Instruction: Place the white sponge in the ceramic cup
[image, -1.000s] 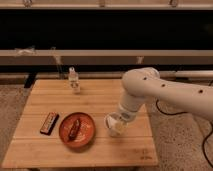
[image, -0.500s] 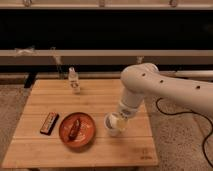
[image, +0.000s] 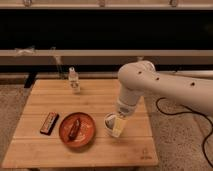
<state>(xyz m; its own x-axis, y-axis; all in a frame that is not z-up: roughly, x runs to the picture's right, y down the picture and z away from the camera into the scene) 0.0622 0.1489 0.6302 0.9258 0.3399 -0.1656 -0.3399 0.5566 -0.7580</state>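
The ceramic cup (image: 109, 123) is small, round and white, and stands on the wooden table (image: 80, 152) just right of the orange-brown plate. My gripper (image: 117, 125) hangs from the white arm that reaches in from the right. It hovers well above the cup's right side. A cream-white piece, the white sponge (image: 119, 130), shows at the gripper's tip, in front of the cup's right side and partly covering it. The gripper is open.
An orange-brown plate (image: 86, 136) holds a dark item. A dark patterned bar (image: 49, 123) lies to its left. A small clear bottle (image: 74, 80) stands at the table's back edge. A black cable (image: 167, 106) trails on the floor to the right.
The arm's upper joint has shifted slightly left and up. The gripper stays above the cup and the sponge.
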